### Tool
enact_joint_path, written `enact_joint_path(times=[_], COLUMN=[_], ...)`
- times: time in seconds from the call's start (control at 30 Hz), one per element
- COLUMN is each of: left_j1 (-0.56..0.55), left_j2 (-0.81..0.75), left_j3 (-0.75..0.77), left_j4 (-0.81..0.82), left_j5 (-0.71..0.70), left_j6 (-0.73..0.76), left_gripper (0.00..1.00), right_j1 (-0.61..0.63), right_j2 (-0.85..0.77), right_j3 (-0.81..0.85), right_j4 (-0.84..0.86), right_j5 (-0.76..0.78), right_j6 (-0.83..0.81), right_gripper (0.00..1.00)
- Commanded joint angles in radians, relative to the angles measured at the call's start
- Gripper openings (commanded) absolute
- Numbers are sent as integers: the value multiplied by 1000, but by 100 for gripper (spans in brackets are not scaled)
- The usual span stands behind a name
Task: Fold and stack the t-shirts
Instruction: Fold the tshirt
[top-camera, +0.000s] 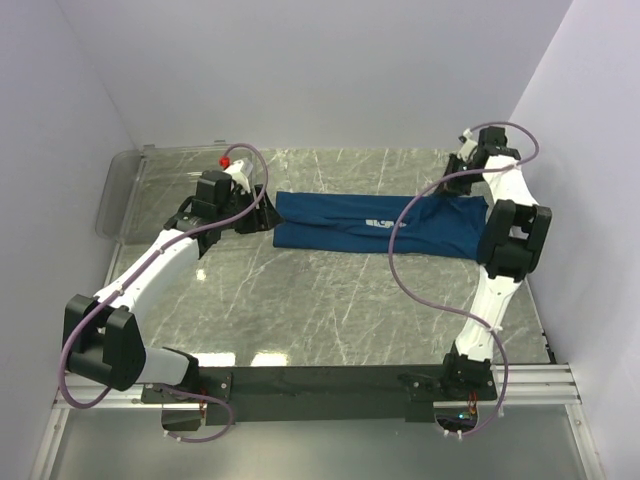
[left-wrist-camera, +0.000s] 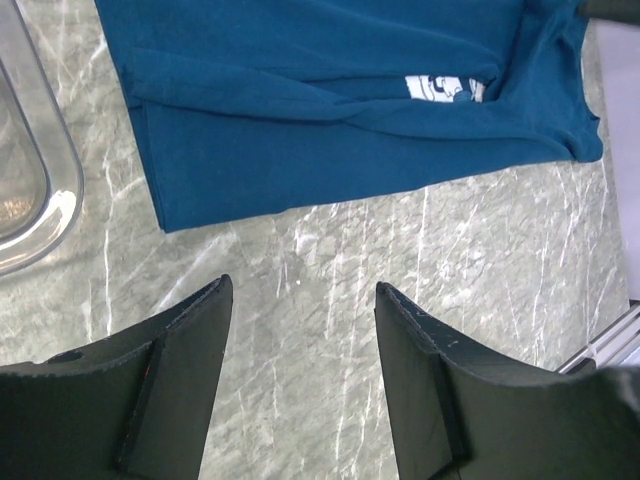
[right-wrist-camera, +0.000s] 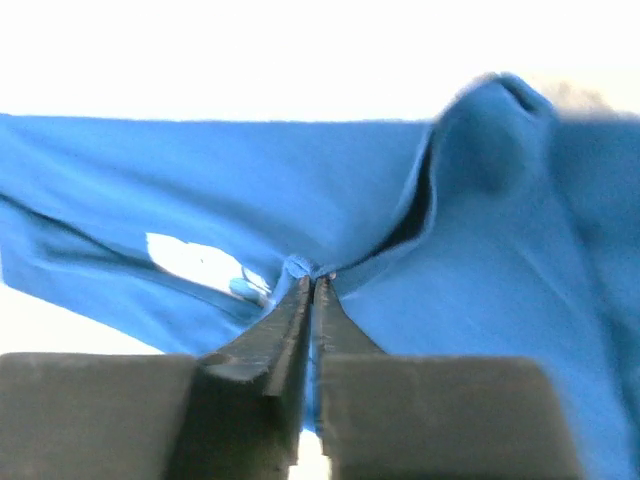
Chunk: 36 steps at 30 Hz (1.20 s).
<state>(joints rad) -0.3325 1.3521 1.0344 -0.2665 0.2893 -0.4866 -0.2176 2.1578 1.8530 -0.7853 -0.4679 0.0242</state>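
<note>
From above, the dark blue t-shirt (top-camera: 340, 225) lies as a long band running left to right across the far half of the grey marbled worktop (top-camera: 330, 300). Only a pale sliver of its print (top-camera: 383, 224) shows near the middle. The left hand (top-camera: 258, 212) sits just beside the shirt's left end, without any cloth in it. A clear plastic bin (top-camera: 120, 195) stands on the worktop's far left corner. The right arm (top-camera: 505, 190) bends over the shirt's right end, and how its fingers stand is too small to tell from here.

In the left wrist view, the left hand is released, its two dark fingers (left-wrist-camera: 190, 360) spread wide over bare worktop. The shirt's edge lies beyond the fingertips, apart from them. A long fold runs across the cloth and a corner of the white print peeks out from under it. The rounded rim of the bin shows at the left edge.

In the right wrist view, the right hand (right-wrist-camera: 312, 285) is clenched, its jaws pressed together on a small pinch of the blue cloth. The fabric puckers at the tips, and a raised fold climbs to the upper right. The pale print lies just left of the jaws.
</note>
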Motion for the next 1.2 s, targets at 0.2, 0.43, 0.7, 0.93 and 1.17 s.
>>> enact_joint_path(times=[0.2, 0.43, 0.7, 0.93, 1.17], left_j1=[3, 3, -62, -91, -91], left_j2=[-18, -34, 27, 163, 329], left_j3=[29, -23, -122, -79, 22], left_j4=[-54, -33, 46, 64, 82], left_j5=[-26, -53, -96, -238, -266], left_j6=[-4, -29, -73, -70, -46], left_gripper=[64, 65, 64, 61, 55], right_j1=[83, 9, -167, -285, -292], right_j2=[237, -124, -472, -512, -526], right_j3=[314, -5, -380, -524, -592], right_j4=[14, 38, -8, -3, 21], right_j5=[-164, -11, 155, 60, 31], right_j6=[100, -226, -461, -540, -538], right_gripper=[54, 60, 64, 63, 63])
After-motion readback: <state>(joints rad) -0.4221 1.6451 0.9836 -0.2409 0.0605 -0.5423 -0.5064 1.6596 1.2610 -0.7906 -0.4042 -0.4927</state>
